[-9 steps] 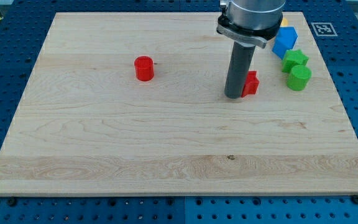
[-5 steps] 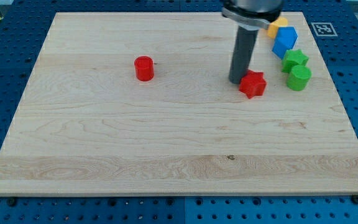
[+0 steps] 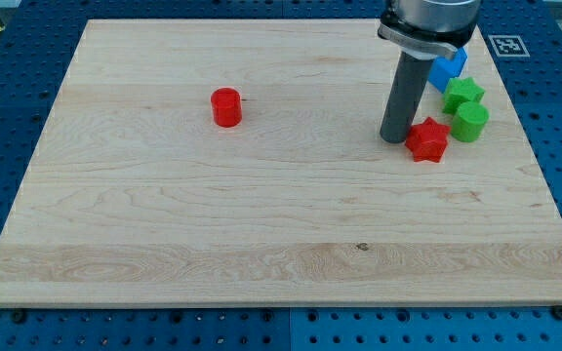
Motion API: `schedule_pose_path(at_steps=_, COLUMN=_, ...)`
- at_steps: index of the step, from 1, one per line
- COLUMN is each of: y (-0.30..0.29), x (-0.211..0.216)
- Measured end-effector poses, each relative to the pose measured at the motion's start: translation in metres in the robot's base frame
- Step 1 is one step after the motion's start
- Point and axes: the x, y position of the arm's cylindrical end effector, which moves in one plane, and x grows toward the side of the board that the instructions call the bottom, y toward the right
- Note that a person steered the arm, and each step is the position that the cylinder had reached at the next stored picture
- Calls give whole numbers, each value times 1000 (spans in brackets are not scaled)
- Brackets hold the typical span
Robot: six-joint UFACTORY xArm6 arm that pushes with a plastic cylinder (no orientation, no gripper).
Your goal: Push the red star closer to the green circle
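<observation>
Now the red star [image 3: 427,139] sits near the surface's [image 3: 261,244] right edge, my tip [image 3: 393,139] touching its left side to shove it rightward (no jaws here); just beyond, the green circle [image 3: 471,122] waits.

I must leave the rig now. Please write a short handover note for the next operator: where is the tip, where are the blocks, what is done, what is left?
My tip sits against the red star's left side. The green circle lies just right of the star, a small gap between them. The green star and blue block are above the circle; the red cylinder is far left.
Done: star nearly beside the circle.
Left: perhaps one short push right.
</observation>
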Motion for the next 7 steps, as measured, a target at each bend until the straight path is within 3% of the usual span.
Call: schedule_pose_path(at_steps=7, y=47, x=11)
